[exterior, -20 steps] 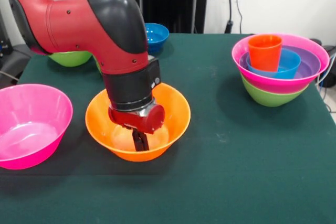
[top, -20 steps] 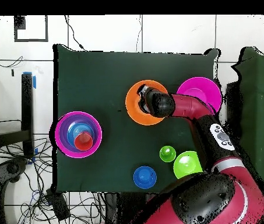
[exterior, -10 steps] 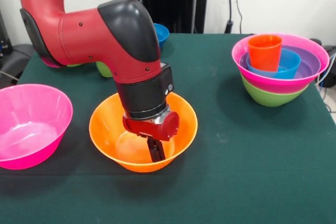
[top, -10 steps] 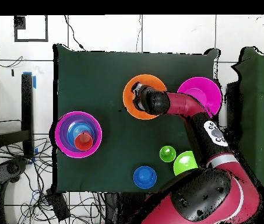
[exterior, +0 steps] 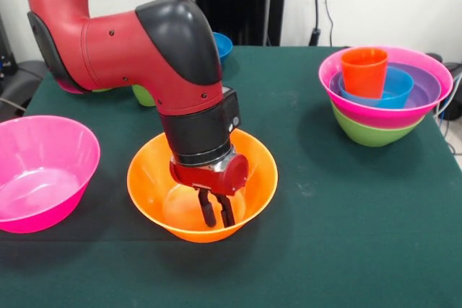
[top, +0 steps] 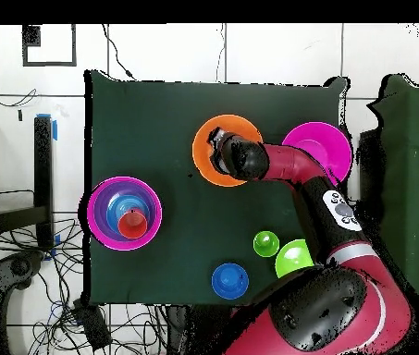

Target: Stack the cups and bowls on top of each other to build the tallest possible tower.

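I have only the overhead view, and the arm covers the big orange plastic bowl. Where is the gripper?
Observer: The gripper is down inside the big orange plastic bowl.
Operator: Holding anything?
Observer: No; its fingers stand slightly apart with nothing between them.
Operator: What sits under the wide pink bowl of the tower?
Observer: A green plastic bowl, the tower's base.

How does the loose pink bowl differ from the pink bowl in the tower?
The loose pink bowl sits empty on the table; the tower's pink bowl rests in a green bowl. The loose one holds nothing; the tower's holds purple and blue bowls and an orange cup. Both are glossy, big and upright.
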Robot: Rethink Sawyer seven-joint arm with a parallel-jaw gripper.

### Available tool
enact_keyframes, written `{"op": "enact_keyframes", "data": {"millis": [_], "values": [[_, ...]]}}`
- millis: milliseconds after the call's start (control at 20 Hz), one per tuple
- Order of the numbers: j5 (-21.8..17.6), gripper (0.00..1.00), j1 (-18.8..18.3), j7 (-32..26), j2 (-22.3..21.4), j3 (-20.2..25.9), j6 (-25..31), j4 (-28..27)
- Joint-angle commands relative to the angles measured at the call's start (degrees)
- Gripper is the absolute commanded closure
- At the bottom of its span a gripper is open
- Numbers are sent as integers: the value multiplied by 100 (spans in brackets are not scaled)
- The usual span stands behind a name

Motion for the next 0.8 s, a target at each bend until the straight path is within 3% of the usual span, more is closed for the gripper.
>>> {"op": "enact_keyframes", "data": {"millis": [50,300,800], "values": [[-335,0,193,-896,152,89,308,-47],[-319,0,191,-854,-89,16,411,90],[-79,0,192,-592,-1509,-217,1003,1052]]}}
